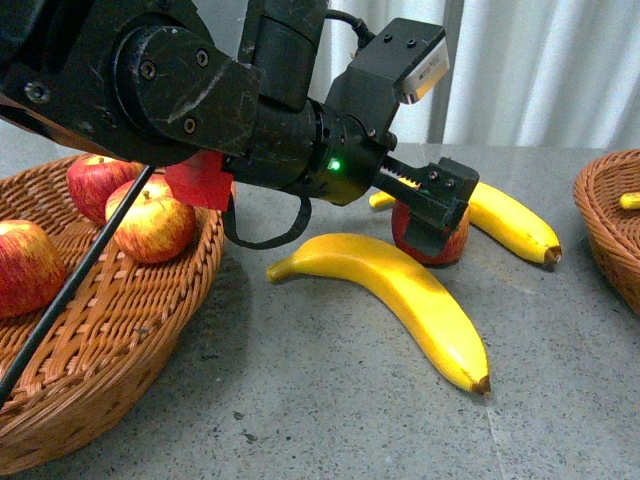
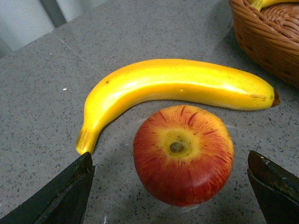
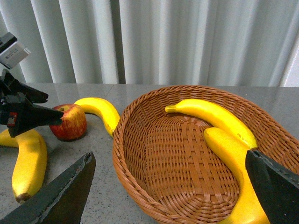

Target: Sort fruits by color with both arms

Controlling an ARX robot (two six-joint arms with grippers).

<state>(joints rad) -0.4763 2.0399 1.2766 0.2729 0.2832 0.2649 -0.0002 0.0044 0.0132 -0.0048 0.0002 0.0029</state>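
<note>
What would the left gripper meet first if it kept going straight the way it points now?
Most likely the red apple: it sits on the table dead ahead, between the open jaws of the left gripper. The banana lies beyond it.

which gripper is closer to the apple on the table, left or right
Left. The left gripper sits at the apple, jaws open on either side; the right gripper hangs open over the banana basket, well apart.
</note>
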